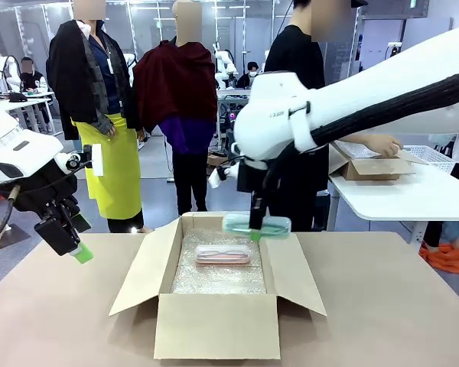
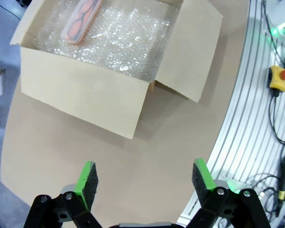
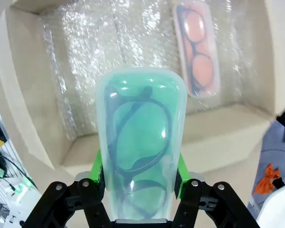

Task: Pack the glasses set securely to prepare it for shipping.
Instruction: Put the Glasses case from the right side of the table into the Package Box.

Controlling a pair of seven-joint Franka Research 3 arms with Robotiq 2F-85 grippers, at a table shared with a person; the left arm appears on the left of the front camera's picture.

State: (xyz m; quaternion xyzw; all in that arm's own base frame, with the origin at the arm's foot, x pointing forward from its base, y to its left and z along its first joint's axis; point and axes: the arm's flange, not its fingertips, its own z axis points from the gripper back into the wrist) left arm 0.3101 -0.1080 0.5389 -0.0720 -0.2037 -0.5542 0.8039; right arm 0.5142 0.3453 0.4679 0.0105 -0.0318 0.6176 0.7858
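From the front, the right gripper point(image 1: 256, 228) clasps a mint-green translucent oblong case point(image 1: 277, 225). Below it, a pink translucent case point(image 1: 222, 254) lies on bubble wrap point(image 1: 218, 281) in an open cardboard box point(image 1: 214, 325). Left wrist view: the left gripper point(image 2: 145, 178) is spread and empty, with the box ahead. Right wrist view: the pink case lies beyond the green pads point(image 3: 98, 167).

One case point(image 1: 222, 254) in box point(image 1: 216, 325) (on bubble wrap point(image 1: 218, 283)), second case point(image 1: 279, 225) above box

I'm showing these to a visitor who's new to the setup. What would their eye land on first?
The mint green case, clamped between the right fingers, hangs over the open cardboard box. Inside, the pink case lies on bubble wrap. The left fingers stand open above the table, left of the box.
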